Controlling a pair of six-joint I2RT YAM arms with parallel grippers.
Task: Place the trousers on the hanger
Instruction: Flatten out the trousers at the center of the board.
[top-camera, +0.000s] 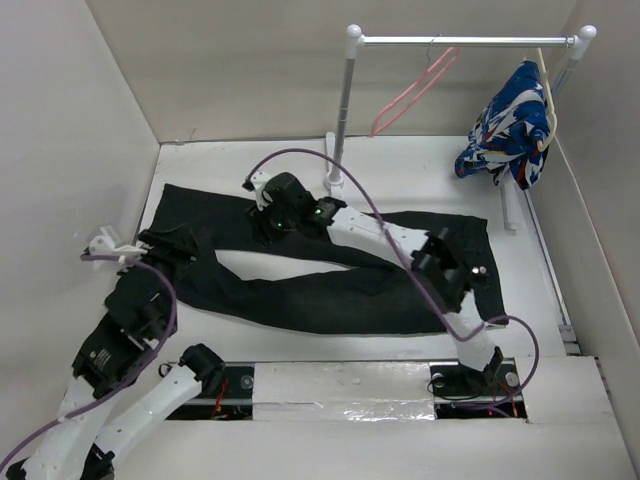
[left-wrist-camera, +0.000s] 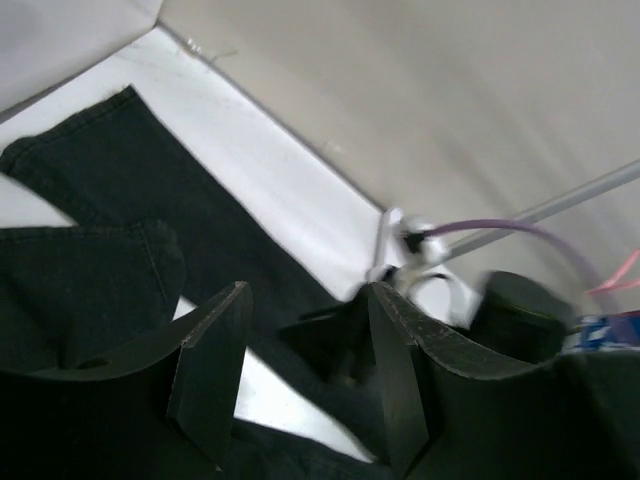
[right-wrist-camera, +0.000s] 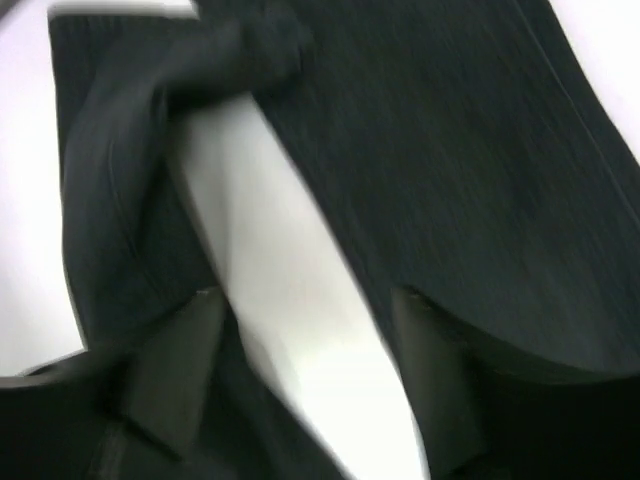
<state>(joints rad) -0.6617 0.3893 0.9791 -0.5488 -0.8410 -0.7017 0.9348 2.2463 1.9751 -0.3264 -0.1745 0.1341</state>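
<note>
The black trousers (top-camera: 330, 280) lie flat on the white table, waist to the right, both legs running left. The pink hanger (top-camera: 415, 88) hangs from the rail at the back. My left gripper (top-camera: 175, 243) is open and empty over the leg ends at the left. In the left wrist view its fingers (left-wrist-camera: 210, 370) stand wide apart above the dark cloth (left-wrist-camera: 90, 280). My right gripper (top-camera: 272, 213) reaches across to the upper leg and is open and empty. In the blurred right wrist view it (right-wrist-camera: 310, 390) hovers over the bare table strip between the two legs (right-wrist-camera: 450, 170).
A white rail stand (top-camera: 345, 110) rises at the back centre, its bar running right. A blue, white and red patterned garment (top-camera: 510, 130) hangs at the rail's right end. White walls close in on the left, back and right.
</note>
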